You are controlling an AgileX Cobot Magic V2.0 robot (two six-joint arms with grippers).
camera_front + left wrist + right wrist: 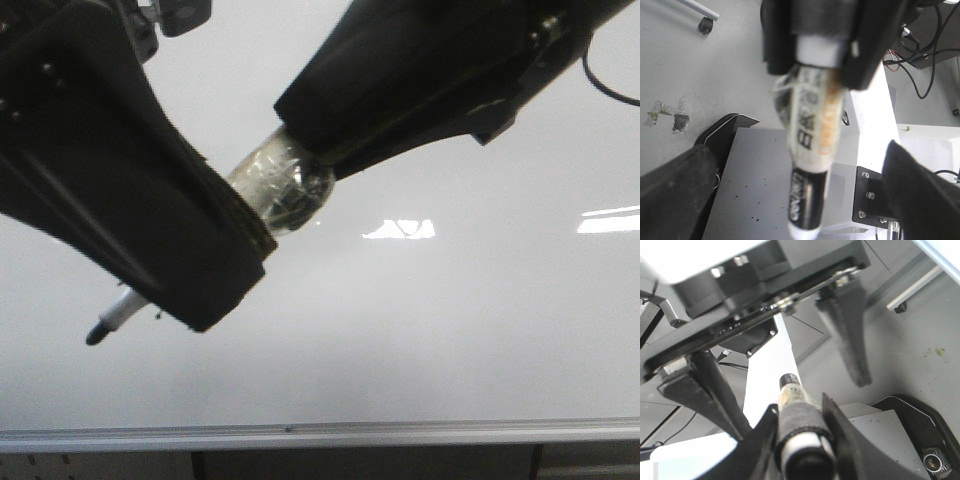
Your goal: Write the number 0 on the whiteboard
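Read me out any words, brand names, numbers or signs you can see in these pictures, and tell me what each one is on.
No text here can be read for sure.
Marker label: large black letters, orange lettering along the barrel and white print on a black band, all too blurred to read.
Whiteboard: no writing visible in the front view, only light reflections.
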